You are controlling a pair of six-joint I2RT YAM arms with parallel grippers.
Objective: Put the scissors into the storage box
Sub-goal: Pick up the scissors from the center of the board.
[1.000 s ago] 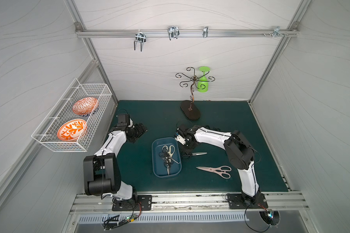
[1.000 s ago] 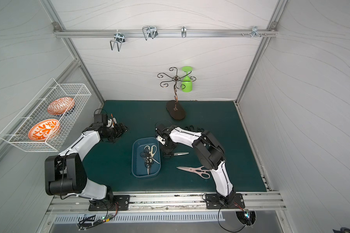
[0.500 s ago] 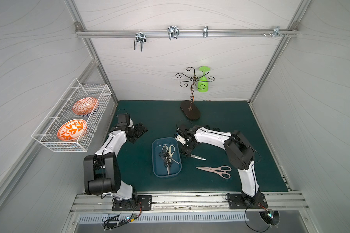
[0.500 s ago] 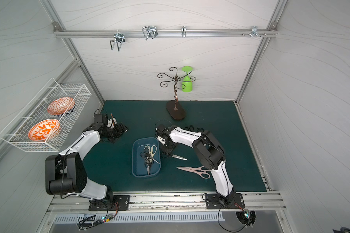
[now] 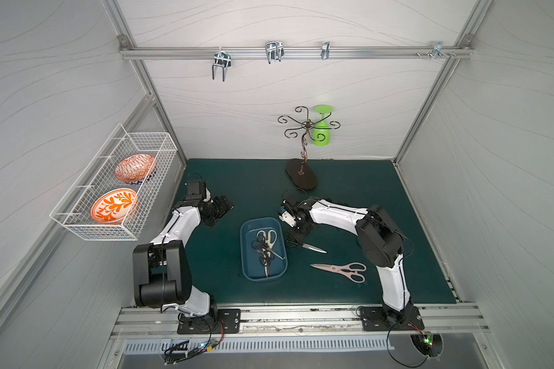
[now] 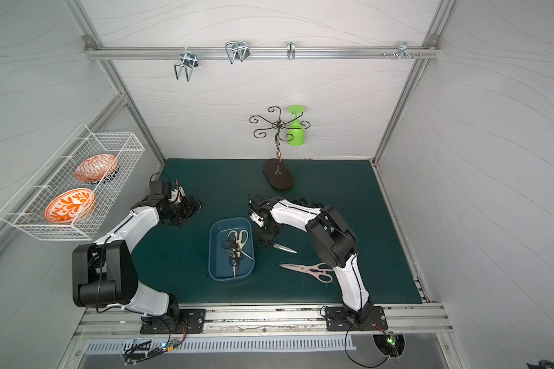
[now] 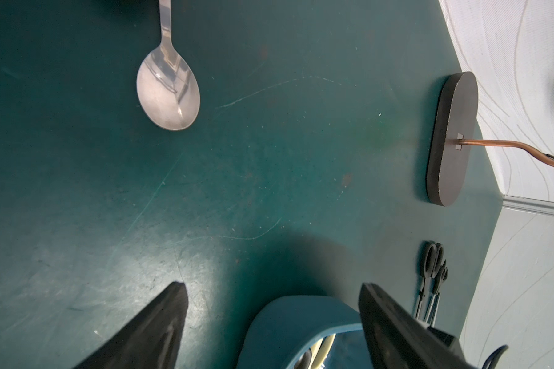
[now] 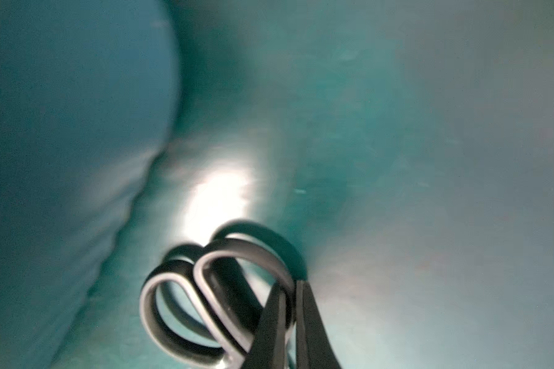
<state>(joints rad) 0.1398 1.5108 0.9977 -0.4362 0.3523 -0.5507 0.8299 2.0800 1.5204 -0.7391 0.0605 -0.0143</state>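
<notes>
Because the small black-handled scissors (image 5: pixel 312 248), just beside the storage box (image 5: pixel 246 255) on the side toward the right arm, look light, rigid and slick along the blades, the plastic handle loop (image 8: pixel 240 244) is the surer hold. On that loop the right gripper (image 8: pixel 291 287) is pinched shut, while the left gripper (image 7: pixel 271 287), on the box's other side, stands open and empty.

No text, label, brand, number or sign can be read anywhere.

- The left hand (image 7: pixel 271 284), left of the dark blue plastic storage box (image 5: pixel 251 265), hangs low, fingers (image 7: pixel 160 319) spread.
- The right hand (image 8: pixel 293 287), right of the box, pinches small black-handled steel scissors (image 5: pixel 314 248) by one loop.
</notes>
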